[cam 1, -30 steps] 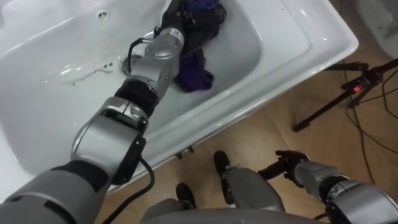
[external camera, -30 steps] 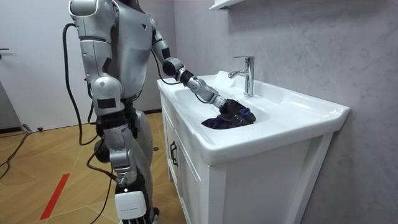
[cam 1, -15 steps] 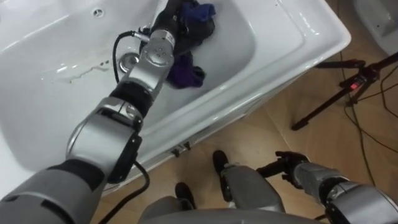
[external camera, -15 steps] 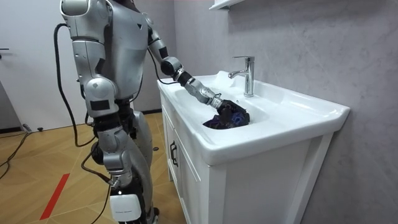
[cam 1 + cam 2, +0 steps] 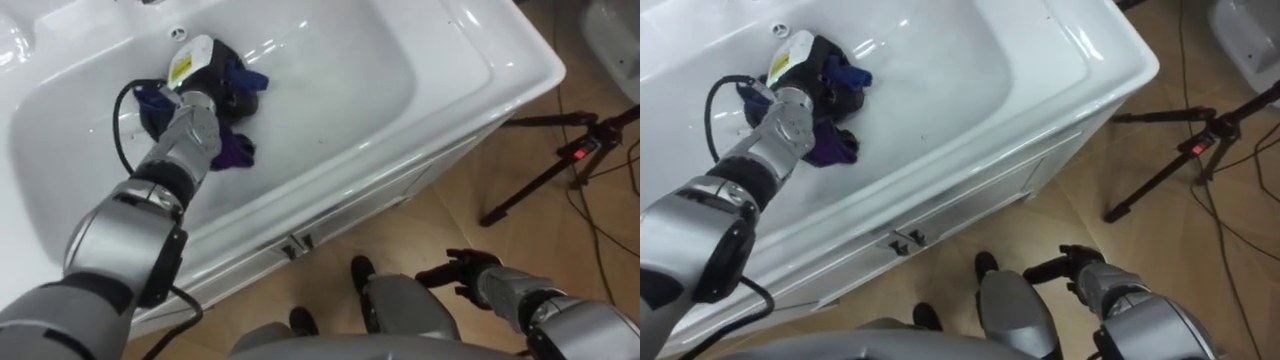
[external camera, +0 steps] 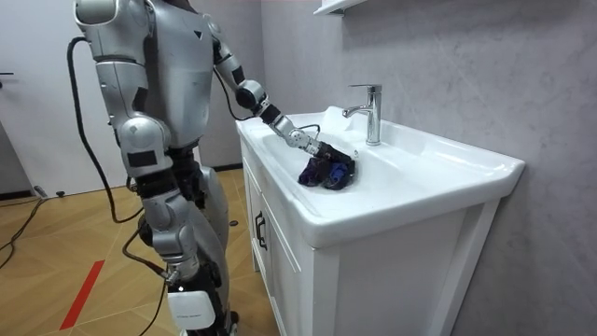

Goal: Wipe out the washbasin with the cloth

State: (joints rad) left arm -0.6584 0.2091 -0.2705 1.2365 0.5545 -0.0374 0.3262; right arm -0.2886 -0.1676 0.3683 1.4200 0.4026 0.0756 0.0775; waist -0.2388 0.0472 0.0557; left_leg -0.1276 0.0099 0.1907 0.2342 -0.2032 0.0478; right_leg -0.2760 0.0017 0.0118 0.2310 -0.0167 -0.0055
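Down in the basin (image 5: 440, 60), the left hand (image 5: 207, 82) clutches a purple cloth (image 5: 236, 150).

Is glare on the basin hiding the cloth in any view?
Left eye view: white glare streaks on the basin lie beside the purple cloth gripped by the left hand, not over it. Right eye view: the same streaks, cloth clear of them. Room view: even light, the purple cloth plainly dark against the white.
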